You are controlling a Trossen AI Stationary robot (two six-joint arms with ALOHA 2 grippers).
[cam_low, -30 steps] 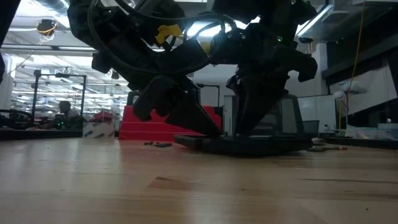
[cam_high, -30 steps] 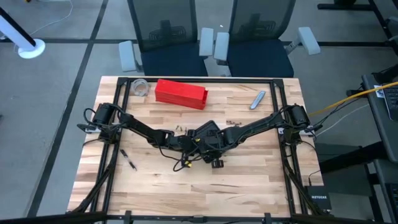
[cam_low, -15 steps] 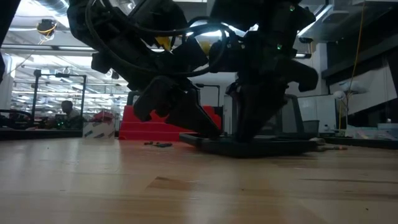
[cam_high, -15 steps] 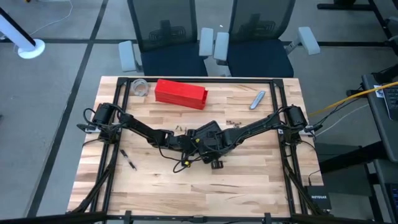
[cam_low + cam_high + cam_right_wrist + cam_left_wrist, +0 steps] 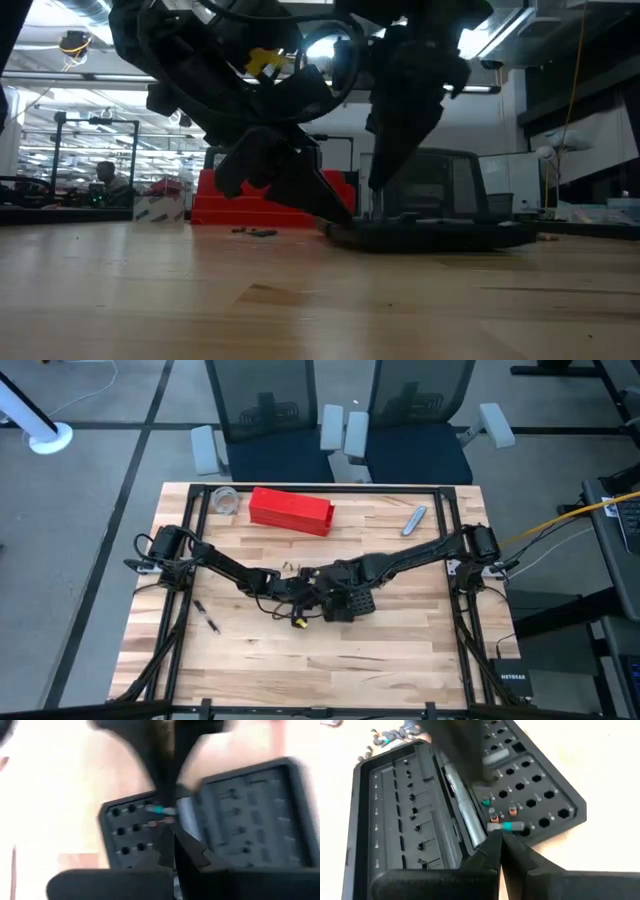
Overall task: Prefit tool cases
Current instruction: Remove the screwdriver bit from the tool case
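The black tool case (image 5: 352,602) lies open and flat on the table's middle, both gridded halves up (image 5: 410,815) (image 5: 250,820). My left gripper (image 5: 498,836) reaches in from the left, low over the socket half, shut on nothing, beside a small teal-banded bit (image 5: 506,826). My right gripper (image 5: 173,839) is shut and hovers over the case's middle, slanting down from the right (image 5: 385,175); I cannot tell whether it touches the case. Two more bits (image 5: 512,810) stand in sockets nearby. My left gripper is shut empty, its fingertips beside the teal-banded bit's grey end (image 5: 493,827). The fingers slant down from the table's left. The bit lies sideways just past the tips, on the socket half beside the hinge (image 5: 161,810).
A long red box (image 5: 290,510) and a clear cup (image 5: 225,500) sit near the far edge. A grey tool (image 5: 414,520) lies far right. Loose bits (image 5: 375,557) (image 5: 290,567) lie just beyond the case, a dark pen-like piece (image 5: 207,622) near left.
The open case has slid a little toward the table's right. My right gripper, which stood low on the case, has risen and tipped to a slant above it. My left gripper has kept its place.
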